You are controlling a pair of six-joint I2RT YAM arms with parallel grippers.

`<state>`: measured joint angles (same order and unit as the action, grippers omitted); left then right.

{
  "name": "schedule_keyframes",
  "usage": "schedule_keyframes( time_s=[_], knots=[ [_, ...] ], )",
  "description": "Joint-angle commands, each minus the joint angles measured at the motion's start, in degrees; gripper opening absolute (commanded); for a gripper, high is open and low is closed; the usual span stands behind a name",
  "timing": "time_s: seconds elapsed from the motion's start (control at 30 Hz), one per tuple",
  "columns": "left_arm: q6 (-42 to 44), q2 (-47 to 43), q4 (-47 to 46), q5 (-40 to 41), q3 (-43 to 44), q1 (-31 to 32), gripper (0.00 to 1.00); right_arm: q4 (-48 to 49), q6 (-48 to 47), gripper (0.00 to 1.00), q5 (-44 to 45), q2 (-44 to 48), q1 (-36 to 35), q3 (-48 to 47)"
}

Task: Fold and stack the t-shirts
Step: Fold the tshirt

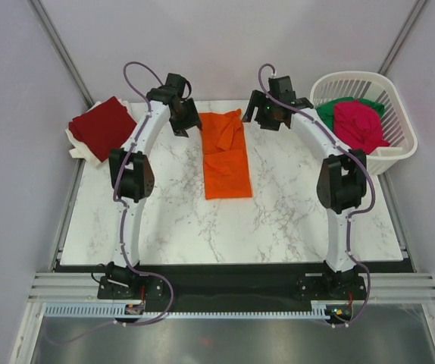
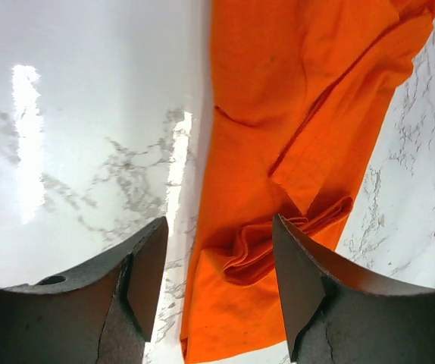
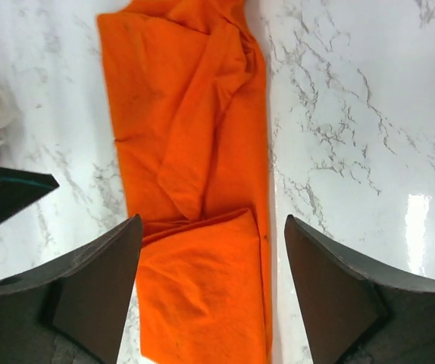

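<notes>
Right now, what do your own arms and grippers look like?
The left arm and right arm have white curved links joined by bulky black joints on black bases. A thin mauve cable runs along each, looping above the wrist. The left gripper and right gripper are black, with broad, wedge-shaped matte fingers.

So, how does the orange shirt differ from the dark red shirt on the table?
The orange shirt lies in the middle of the table as a long narrow strip, while the dark red shirt sits at the far left corner as a shorter, squarer fold. The orange shirt shows loose creases, and the dark red shirt looks smoother. Both are plain single-colour cloth.
</notes>
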<state>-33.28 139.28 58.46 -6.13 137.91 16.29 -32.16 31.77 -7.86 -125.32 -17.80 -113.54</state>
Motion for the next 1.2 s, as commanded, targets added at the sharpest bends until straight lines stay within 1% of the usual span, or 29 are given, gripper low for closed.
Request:
schedule_keyframes(
  time_s=[0.0,0.03,0.07,0.1,0.13,0.17,0.2,0.23,0.27,0.3,0.33,0.37,0.43,0.47,0.5,0.53,0.6,0.73,0.9,0.93,1.0,1.03,1.1,1.13,1.17],
  knots=[
    [2.51,-8.91,3.86,1.38,-0.87,-1.00,0.64,-2.55,-2.24,0.84,0.39,8.84,-0.30,1.10],
    [2.69,-10.42,3.60,1.47,-2.71,-0.83,0.63,-2.03,-2.41,0.84,0.39,10.78,-0.39,3.99],
    [3.21,-12.09,3.33,1.56,-7.69,-0.30,0.62,0.41,-2.41,0.83,-0.14,15.15,-0.39,11.33],
    [3.22,-16.02,2.90,2.60,-10.96,0.31,0.60,1.74,-2.15,0.83,-1.45,17.28,-0.39,15.32],
    [3.22,-18.06,1.93,3.22,-14.65,1.01,0.60,3.49,-1.89,0.82,-2.94,19.30,-0.48,19.54],
    [3.22,-20.52,-0.86,3.58,-23.21,2.59,0.59,7.34,-1.54,0.81,-4.69,22.89,-0.48,27.93],
    [3.04,-22.81,-3.41,2.71,-27.91,3.39,0.59,8.94,-0.84,0.81,-8.02,24.23,-0.39,31.76],
    [2.61,-27.44,-5.96,0.96,-32.57,4.00,0.59,10.18,-0.66,0.80,-9.53,25.37,-0.56,38.41],
    [1.82,-29.40,-11.90,-1.49,-41.31,5.14,0.59,12.71,-0.57,0.80,-10.94,27.04,-0.48,41.26],
    [1.46,-31.07,-14.75,-5.69,-45.40,5.67,0.61,13.87,-0.48,0.79,-12.43,27.40,-0.57,43.90],
    [0.42,-33.79,-16.78,-6.87,-51.54,6.37,0.61,14.75,-0.39,0.79,-14.45,28.02,-0.57,47.93],
    [0.06,-34.77,-18.71,-7.75,-54.21,7.51,0.61,16.41,-0.39,0.78,-15.51,28.02,-0.83,49.54],
    [0.05,-36.53,-18.73,-7.76,-58.70,8.75,0.61,17.13,-1.00,0.78,-17.88,27.85,-1.00,52.87],
    [-1.42,-37.76,-24.99,-8.63,-62.20,9.62,0.62,18.00,-1.09,0.78,-18.16,27.67,-1.01,53.76],
    [-1.70,-37.94,-27.32,-8.63,-63.62,9.89,0.62,18.62,-1.10,0.78,-18.33,27.50,-1.09,54.73],
    [-2.23,-38.03,-28.04,-8.63,-65.73,10.16,0.62,19.15,-1.01,0.77,-18.51,26.89,-1.18,56.22],
    [-2.41,-37.42,-29.36,-8.11,-67.15,10.60,0.62,20.82,-0.83,0.77,-19.38,26.01,-1.18,57.80],
    [-3.55,-36.45,-32.70,-8.02,-70.83,10.86,0.61,24.24,0.05,0.73,-21.23,23.11,-1.27,59.04],
    [-4.08,-36.10,-35.51,-7.85,-72.60,10.95,0.61,25.66,0.57,0.69,-21.15,21.08,-1.36,58.96],
    [-4.08,-35.93,-35.78,-7.67,-72.69,11.04,0.61,25.75,0.57,0.66,-21.15,20.64,-1.36,58.87],
    [-4.25,-35.92,-35.95,-7.23,-72.69,10.95,0.61,25.83,0.57,0.63,-21.06,20.55,-1.27,59.04],
    [-4.25,-36.01,-36.13,-7.14,-72.78,10.95,0.61,26.01,0.49,0.59,-21.06,20.64,-1.36,59.13],
    [-4.43,-35.92,-36.57,-6.79,-72.87,11.04,0.61,26.18,0.49,0.56,-20.97,20.55,-1.36,59.39],
    [-4.34,-35.66,-36.66,-6.62,-72.95,11.04,0.62,26.71,0.49,0.48,-21.06,20.29,-1.44,59.66],
    [-4.51,-35.49,-36.83,-6.35,-73.13,11.04,0.62,26.89,0.49,0.45,-21.15,20.03,-1.53,59.75]
  ],
)
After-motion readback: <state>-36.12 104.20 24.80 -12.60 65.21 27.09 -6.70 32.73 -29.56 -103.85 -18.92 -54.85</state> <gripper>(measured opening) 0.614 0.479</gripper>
